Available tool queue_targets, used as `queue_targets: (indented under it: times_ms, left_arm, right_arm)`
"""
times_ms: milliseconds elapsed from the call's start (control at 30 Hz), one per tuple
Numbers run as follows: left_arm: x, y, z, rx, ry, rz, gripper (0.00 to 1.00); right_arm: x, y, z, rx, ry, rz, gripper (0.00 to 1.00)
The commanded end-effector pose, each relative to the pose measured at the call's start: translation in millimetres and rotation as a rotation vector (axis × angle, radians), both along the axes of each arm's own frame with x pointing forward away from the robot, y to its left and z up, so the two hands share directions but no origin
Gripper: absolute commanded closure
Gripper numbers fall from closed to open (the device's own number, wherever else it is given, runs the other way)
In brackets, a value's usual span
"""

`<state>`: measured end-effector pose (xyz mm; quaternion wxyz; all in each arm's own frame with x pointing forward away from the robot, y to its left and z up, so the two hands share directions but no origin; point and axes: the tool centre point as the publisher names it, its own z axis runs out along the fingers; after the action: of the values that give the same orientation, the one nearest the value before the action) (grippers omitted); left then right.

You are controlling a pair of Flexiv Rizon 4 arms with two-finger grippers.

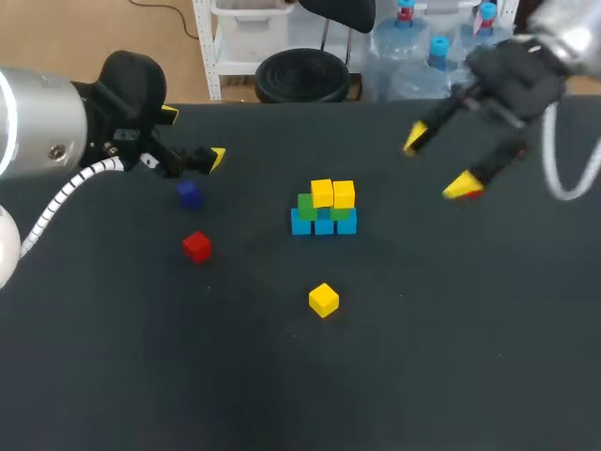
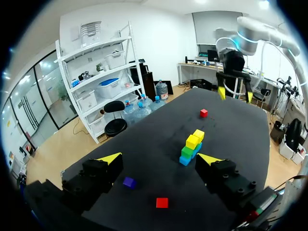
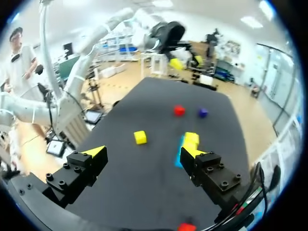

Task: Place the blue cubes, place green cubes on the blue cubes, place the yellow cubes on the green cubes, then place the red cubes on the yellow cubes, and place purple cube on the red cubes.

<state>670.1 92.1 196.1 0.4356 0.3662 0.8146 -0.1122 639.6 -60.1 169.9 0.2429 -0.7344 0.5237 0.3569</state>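
Finishing the yellow layer appears to be the step in hand: the stack (image 1: 324, 211) shows a blue row at the base, green cubes on it and two yellow cubes on top, while one loose yellow cube (image 1: 324, 300) lies apart from the stack on the robot's side of it. Approach that cube from straight above, align the fingers with two opposite faces, and close only once both tips are below its upper edge. Carry it clear of the stack's top, then lower it squarely and release without sideways drag, since the top cubes are likely to shift at a light touch.

A red cube (image 1: 196, 245) and the purple cube (image 1: 189, 194) lie well left of the stack. A second red cube (image 2: 204, 113) lies right of the stack.

The right gripper (image 1: 439, 163) hangs above the table (image 1: 451, 357) right of the stack, over that second red cube, fingers spread wide and holding nothing. The left gripper (image 1: 192, 136) hangs left of the stack, high above the table, fingers likewise wide and empty
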Motion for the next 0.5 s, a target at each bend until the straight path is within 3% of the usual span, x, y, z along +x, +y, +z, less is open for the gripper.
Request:
queue_targets:
  times_ms: [33, 300, 500]
  left_arm:
    - [0.4, 1.3, -0.6, -0.004, -0.001, -0.005, 0.00]
    - [0.4, 1.3, -0.6, -0.004, -0.001, -0.005, 0.00]
    - [0.4, 1.3, -0.6, -0.004, -0.001, -0.005, 0.00]
  right_arm:
    - [15.2, -34.1, 19.6, 0.347, -0.212, -0.587, 0.00]
    - [56.0, -43.0, 28.4, 0.466, -0.287, -0.768, 0.00]
    - [75.8, -64.0, 29.9, 0.480, -0.326, -0.928, 0.00]
